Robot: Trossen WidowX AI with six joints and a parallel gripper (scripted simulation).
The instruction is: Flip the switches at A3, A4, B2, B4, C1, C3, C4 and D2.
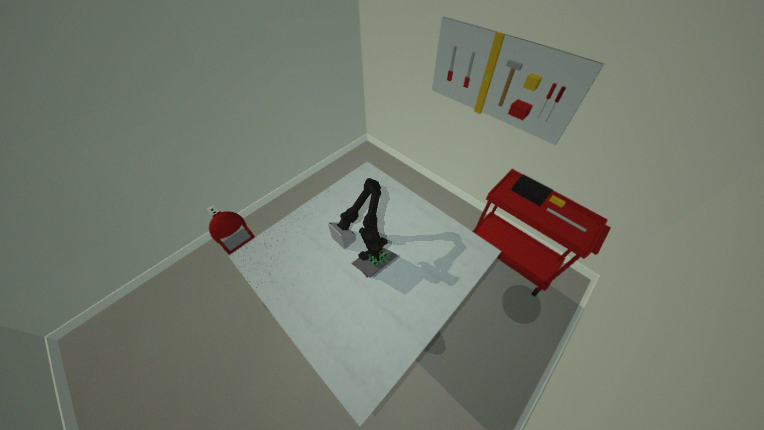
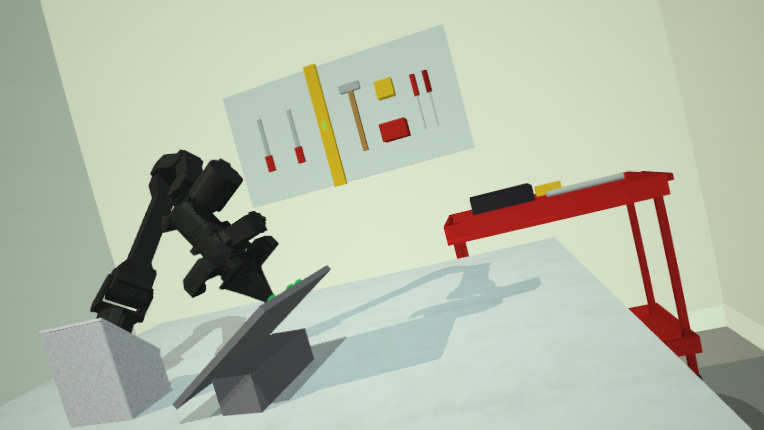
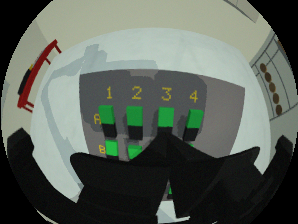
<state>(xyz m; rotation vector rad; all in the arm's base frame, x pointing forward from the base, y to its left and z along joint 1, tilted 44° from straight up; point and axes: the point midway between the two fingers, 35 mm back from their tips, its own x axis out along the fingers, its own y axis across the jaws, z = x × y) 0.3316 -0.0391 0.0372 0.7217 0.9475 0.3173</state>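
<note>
A dark grey switch panel (image 1: 368,268) (image 2: 256,331) (image 3: 89,92) leans on a wedge stand on the table. It carries green rocker switches with yellow column numbers 1 to 4. In the wrist view row A shows in full, with switch A1 (image 3: 107,115), A2 (image 3: 135,115), A3 (image 3: 165,116) and A4 (image 3: 194,117). Row B shows only at its left, as switch B1 (image 3: 111,147) and part of B2. My gripper (image 2: 265,296) (image 3: 164,136) is shut with nothing in it. Its tip touches the panel's upper part, around row B, right of the middle. The fingers hide the rows below.
The arm stands on a light grey block (image 2: 101,368) (image 1: 341,235) left of the panel. A red cart (image 1: 539,227) (image 2: 561,205) stands past the table's right edge. A tool board (image 2: 347,114) hangs on the wall. A red extinguisher-like object (image 1: 228,230) sits on the floor.
</note>
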